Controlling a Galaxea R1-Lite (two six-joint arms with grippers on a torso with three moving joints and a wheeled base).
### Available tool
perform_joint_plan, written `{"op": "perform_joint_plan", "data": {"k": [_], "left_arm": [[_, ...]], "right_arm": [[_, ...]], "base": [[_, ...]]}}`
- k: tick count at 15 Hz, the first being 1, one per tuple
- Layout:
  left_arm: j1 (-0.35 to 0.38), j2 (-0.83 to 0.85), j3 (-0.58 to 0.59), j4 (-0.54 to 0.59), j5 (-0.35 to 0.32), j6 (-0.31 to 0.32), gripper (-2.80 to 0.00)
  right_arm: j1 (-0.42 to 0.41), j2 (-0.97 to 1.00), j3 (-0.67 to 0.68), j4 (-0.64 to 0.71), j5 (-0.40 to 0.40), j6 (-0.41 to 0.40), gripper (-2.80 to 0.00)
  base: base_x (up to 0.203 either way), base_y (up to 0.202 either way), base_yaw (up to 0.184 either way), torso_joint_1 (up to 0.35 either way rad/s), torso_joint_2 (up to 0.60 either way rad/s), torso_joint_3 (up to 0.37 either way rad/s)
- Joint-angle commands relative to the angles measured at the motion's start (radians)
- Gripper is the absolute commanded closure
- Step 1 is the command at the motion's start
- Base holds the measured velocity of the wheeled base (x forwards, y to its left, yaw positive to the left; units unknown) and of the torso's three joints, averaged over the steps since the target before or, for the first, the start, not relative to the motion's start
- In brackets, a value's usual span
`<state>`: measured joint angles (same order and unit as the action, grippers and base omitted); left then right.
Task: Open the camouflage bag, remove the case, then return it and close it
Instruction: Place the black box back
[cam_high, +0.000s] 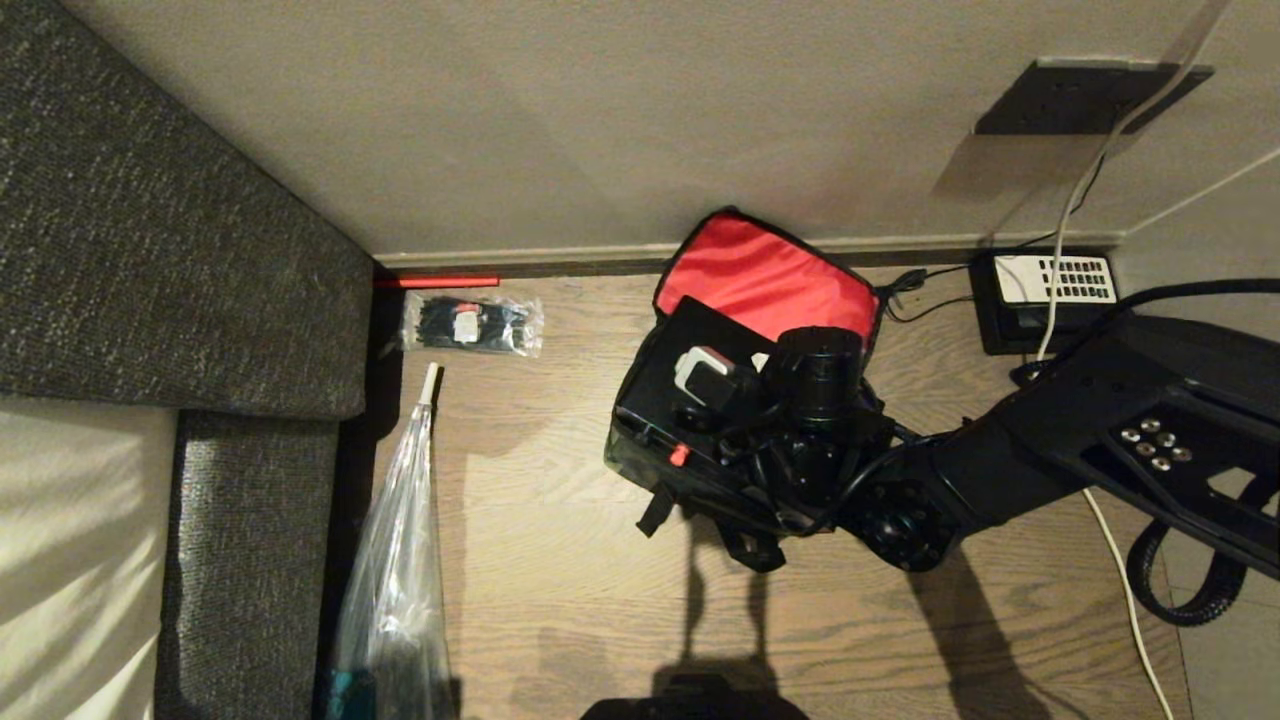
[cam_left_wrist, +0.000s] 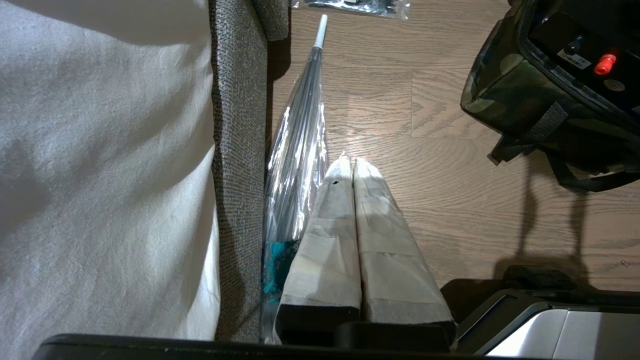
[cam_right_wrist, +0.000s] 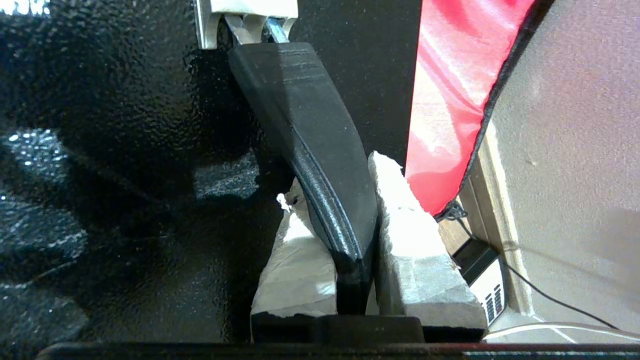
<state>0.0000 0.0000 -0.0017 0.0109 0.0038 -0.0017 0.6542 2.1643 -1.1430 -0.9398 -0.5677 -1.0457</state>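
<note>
The camouflage bag (cam_high: 628, 462) stands open on the wooden floor, its red-lined lid (cam_high: 765, 280) leaning back towards the wall. Inside it, the black speckled case (cam_high: 665, 385) shows, with a small red latch (cam_high: 680, 456) at its near edge. In the right wrist view my right gripper (cam_right_wrist: 337, 182) is shut on the case's black strap handle (cam_right_wrist: 310, 130), a taped finger on each side of it. The right arm's wrist (cam_high: 815, 400) covers the gripper in the head view. My left gripper (cam_left_wrist: 348, 162) hangs shut and empty above the floor, left of the bag (cam_left_wrist: 510, 85).
A black telephone with a white keypad (cam_high: 1050, 295) sits by the wall, right of the bag. A clear packet of cable ties (cam_high: 470, 325) and a clear umbrella (cam_high: 395, 560) lie beside the grey sofa (cam_high: 180, 250). A white cable (cam_high: 1120, 560) crosses the floor at right.
</note>
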Motion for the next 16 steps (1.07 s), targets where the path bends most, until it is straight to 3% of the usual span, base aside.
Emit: {"op": "perform_joint_plan", "data": {"k": [1, 11, 16], "left_arm": [[0.000, -0.005, 0.000, 0.000, 0.001, -0.001, 0.00], [0.001, -0.005, 0.000, 0.000, 0.001, -0.001, 0.00], [0.000, -0.004, 0.000, 0.000, 0.001, -0.001, 0.00]], "right_arm": [[-0.001, -0.024, -0.014, 0.024, -0.005, -0.006, 0.00], [-0.001, -0.052, 0.019, 0.032, -0.008, 0.005, 0.00], [-0.002, -0.112, -0.008, 0.100, -0.008, 0.001, 0.00]], "base": [[0.000, 0.000, 0.000, 0.000, 0.00, 0.000], [0.000, 0.000, 0.000, 0.000, 0.00, 0.000], [0.000, 0.000, 0.000, 0.000, 0.00, 0.000]]}}
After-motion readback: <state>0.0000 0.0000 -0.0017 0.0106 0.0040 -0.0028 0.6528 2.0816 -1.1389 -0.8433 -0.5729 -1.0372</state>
